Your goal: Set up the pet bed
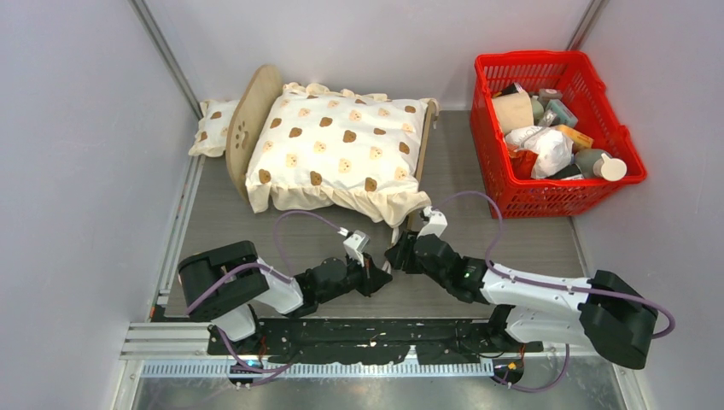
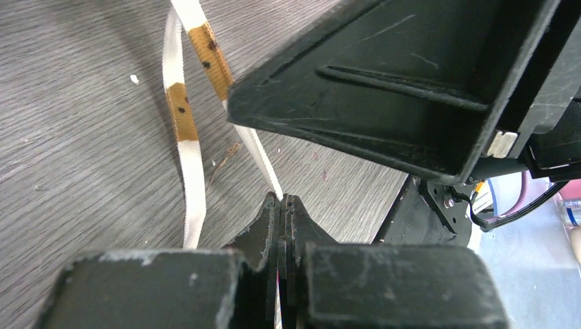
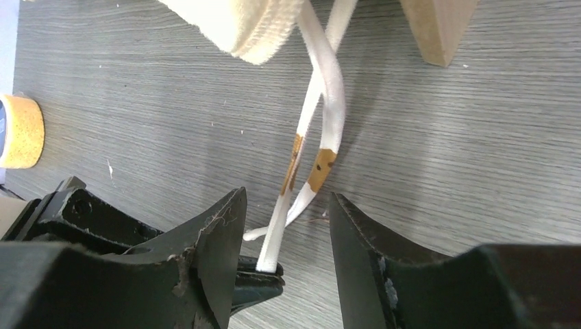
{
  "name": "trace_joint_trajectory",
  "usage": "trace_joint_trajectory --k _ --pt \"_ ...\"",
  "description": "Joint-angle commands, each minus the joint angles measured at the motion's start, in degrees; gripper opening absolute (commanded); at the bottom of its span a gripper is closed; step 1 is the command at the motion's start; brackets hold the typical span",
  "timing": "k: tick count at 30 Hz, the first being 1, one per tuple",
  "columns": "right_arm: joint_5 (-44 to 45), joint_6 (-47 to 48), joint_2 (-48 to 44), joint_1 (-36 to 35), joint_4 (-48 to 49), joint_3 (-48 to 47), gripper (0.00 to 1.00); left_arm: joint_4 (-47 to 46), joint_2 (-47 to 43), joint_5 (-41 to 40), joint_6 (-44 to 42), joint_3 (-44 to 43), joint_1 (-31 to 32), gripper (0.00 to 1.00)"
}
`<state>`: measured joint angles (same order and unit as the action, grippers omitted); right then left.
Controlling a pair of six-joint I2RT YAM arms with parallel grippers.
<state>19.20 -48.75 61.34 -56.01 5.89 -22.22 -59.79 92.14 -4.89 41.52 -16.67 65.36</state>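
The pet bed (image 1: pixel 248 120) stands at the back with the cream bear-print cushion (image 1: pixel 341 145) lying on it. Two white tie ribbons (image 3: pixel 331 103) with brown prints hang from the cushion's ruffle (image 3: pixel 240 24) beside a wooden bed leg (image 3: pixel 438 27). My left gripper (image 2: pixel 282 200) is shut on the end of one ribbon (image 2: pixel 264 161); the other strand (image 2: pixel 185 123) lies loose on the table. My right gripper (image 3: pixel 286 199) is open, its jaws standing on either side of the held ribbon without touching it. Both grippers meet in front of the bed's near right corner (image 1: pixel 388 265).
A red basket (image 1: pixel 546 205) full of assorted items stands at the back right. A small bear-print pillow (image 1: pixel 213 124) lies behind the headboard at the left. A yellow roll (image 3: pixel 20 130) sits at the left edge of the right wrist view.
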Motion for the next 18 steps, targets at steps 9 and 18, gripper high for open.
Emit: trace_joint_trajectory --k 9,18 --pt "-3.4 1.2 5.5 2.2 1.9 -4.0 0.46 -2.5 1.2 0.8 -2.9 -1.7 0.5 0.0" --pt "-7.2 4.6 5.2 4.0 4.6 -3.0 0.06 -4.0 0.7 1.1 -3.4 -1.4 0.5 0.0"
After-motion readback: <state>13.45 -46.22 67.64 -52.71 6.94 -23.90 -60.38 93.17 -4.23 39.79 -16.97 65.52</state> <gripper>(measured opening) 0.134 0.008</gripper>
